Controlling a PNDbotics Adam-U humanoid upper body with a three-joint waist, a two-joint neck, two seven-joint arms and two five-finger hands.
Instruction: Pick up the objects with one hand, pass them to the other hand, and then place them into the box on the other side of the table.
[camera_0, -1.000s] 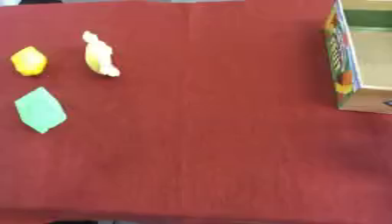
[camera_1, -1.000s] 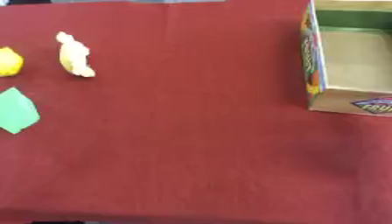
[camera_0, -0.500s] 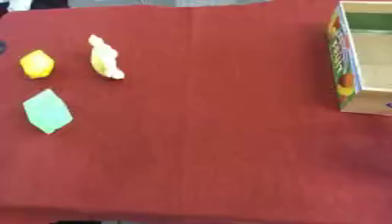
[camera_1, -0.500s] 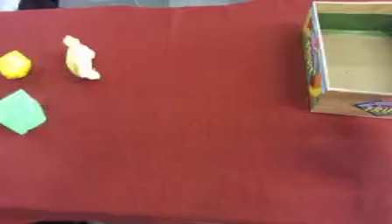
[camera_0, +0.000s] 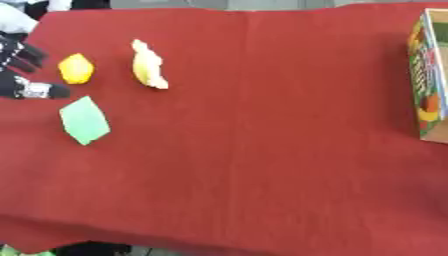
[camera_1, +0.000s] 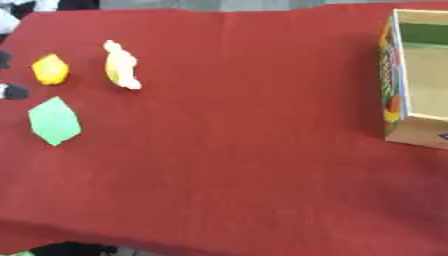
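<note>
Task not yet started. Left hand (camera_0: 22, 70) at left edge, fingers spread, holding nothing. Yellow object (camera_0: 76, 68), pale object (camera_0: 149, 64) and green object (camera_0: 85, 120) lie upper left on counter (camera_0: 262, 150). Box (camera_1: 418, 80) at right appears empty.

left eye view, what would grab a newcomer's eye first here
The red tablecloth fills the view. At its left lie a yellow lemon-like object, a pale yellow lumpy object and a flat green piece. The left hand shows at the left edge beside them, and the open box stands at the far right.
</note>
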